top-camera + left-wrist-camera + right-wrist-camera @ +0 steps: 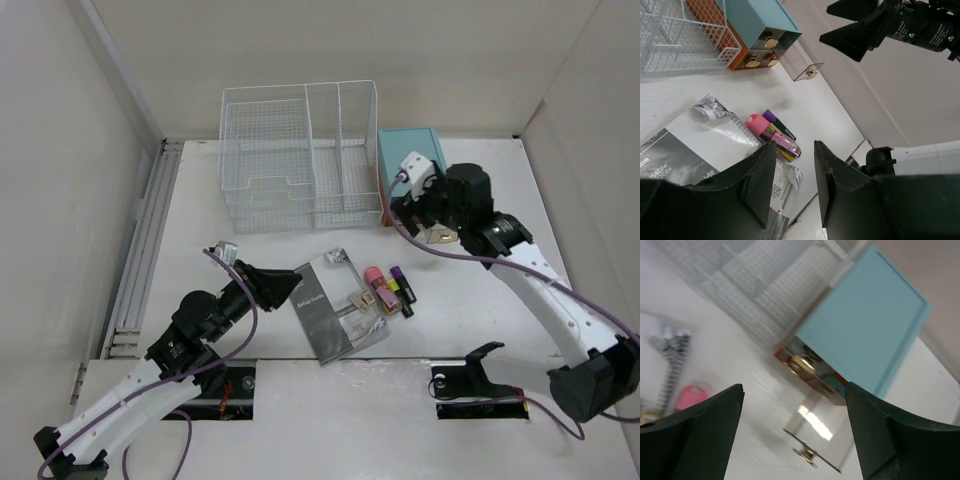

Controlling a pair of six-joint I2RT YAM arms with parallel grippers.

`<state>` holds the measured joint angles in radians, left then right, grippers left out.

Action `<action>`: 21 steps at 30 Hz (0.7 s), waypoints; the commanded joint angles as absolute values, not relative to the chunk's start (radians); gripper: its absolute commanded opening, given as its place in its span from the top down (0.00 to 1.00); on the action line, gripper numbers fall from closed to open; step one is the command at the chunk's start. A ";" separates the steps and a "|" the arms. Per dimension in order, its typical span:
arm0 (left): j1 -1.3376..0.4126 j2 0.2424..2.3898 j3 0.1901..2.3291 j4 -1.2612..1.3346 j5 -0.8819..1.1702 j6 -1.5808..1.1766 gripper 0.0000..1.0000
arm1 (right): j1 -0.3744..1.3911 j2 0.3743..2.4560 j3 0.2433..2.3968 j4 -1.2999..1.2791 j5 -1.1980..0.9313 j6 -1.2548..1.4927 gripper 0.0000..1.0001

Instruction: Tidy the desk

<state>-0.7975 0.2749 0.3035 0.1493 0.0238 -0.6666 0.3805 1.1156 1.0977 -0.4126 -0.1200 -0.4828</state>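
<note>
while both jaws stand spread; desk (340,405): one booklet (335,312) | three markers (390,288) | one rack (298,160)

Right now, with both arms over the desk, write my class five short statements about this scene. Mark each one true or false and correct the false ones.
1. One clear drawer of the teal drawer box is pulled out. True.
2. The highlighters lie inside the wire-mesh organizer. False: they lie on the desk, beside the booklet.
3. The right gripper is open and holds nothing. True.
4. The left gripper is shut on the booklet. False: its fingers are apart with nothing between them.
5. The teal drawer box stands beside the wire-mesh organizer. True.
</note>
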 commanded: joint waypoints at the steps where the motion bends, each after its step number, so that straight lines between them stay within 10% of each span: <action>1: -0.802 0.276 0.339 0.180 0.021 -0.652 0.67 | 0.529 1.189 1.173 -0.541 -0.201 -0.420 0.15; 6: -0.802 0.242 0.339 0.157 0.003 -0.661 0.67 | 0.557 1.354 1.193 -0.681 -0.288 -0.336 0.38; 21: -0.802 0.192 0.330 0.120 -0.006 -0.661 0.68 | 0.666 1.636 1.221 -0.827 -0.167 -0.233 0.35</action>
